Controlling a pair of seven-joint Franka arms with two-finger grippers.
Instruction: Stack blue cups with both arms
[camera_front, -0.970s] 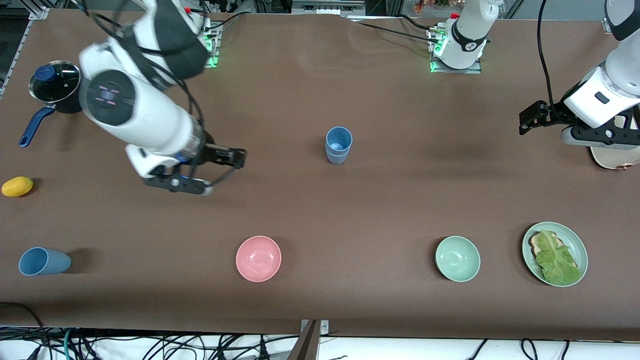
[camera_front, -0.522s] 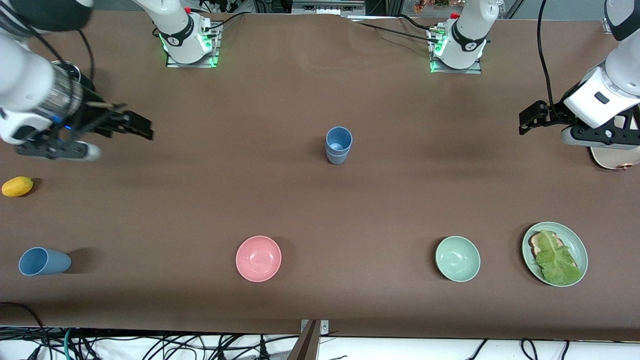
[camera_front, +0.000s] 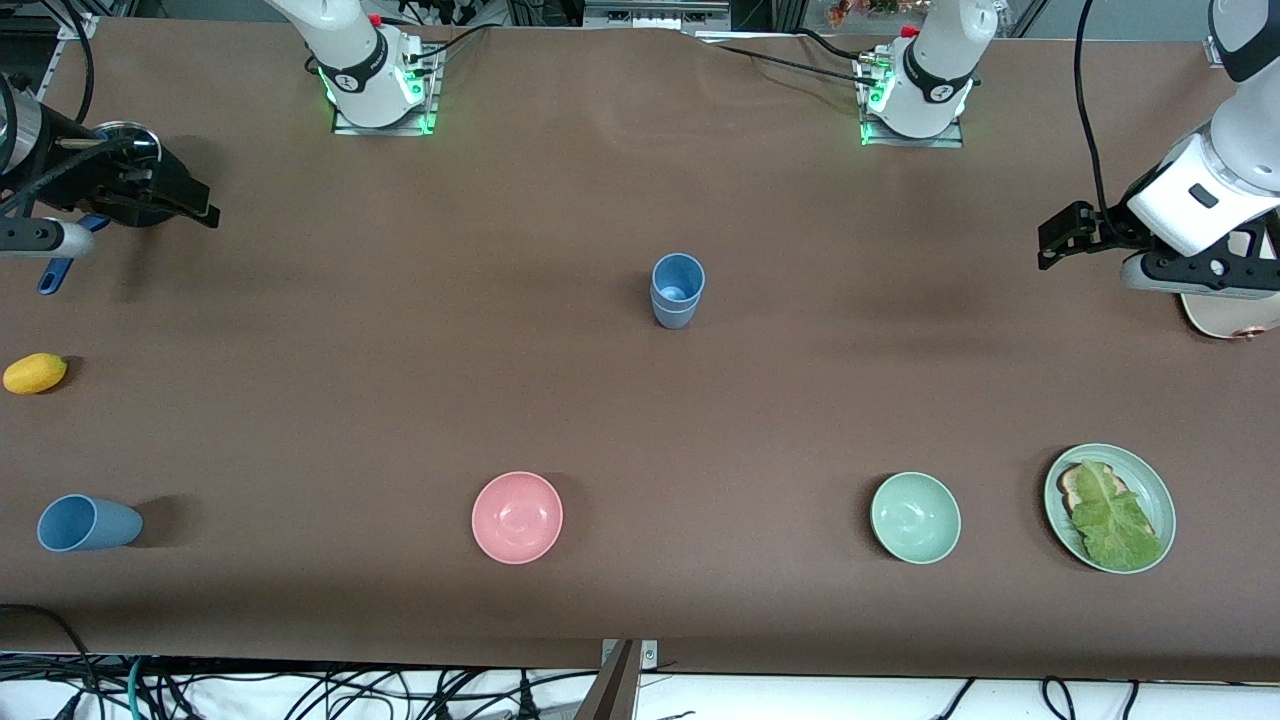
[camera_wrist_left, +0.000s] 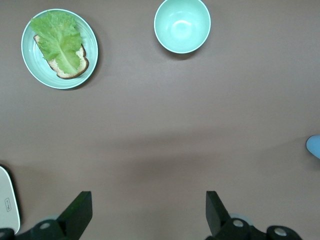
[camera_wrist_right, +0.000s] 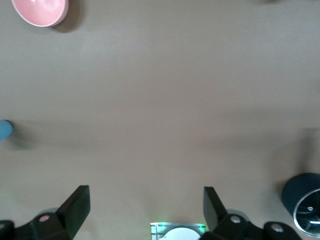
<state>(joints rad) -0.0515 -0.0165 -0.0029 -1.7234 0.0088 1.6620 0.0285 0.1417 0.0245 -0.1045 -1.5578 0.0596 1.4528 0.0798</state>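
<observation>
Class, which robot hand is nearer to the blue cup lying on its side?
The right hand, open over the dark pot at that cup's end of the table. The left hand hangs open over the other end.

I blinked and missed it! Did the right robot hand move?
Yes. The right gripper swung away from the stacked blue cups toward the right arm's end of the table; it is now by the dark pot, open.

No readable text, labels, brands or numbers anywhere. Only small dark logo marks on the two arm bases, too small to read, and a tiny grey mark on the white object beside the left gripper, also illegible.
</observation>
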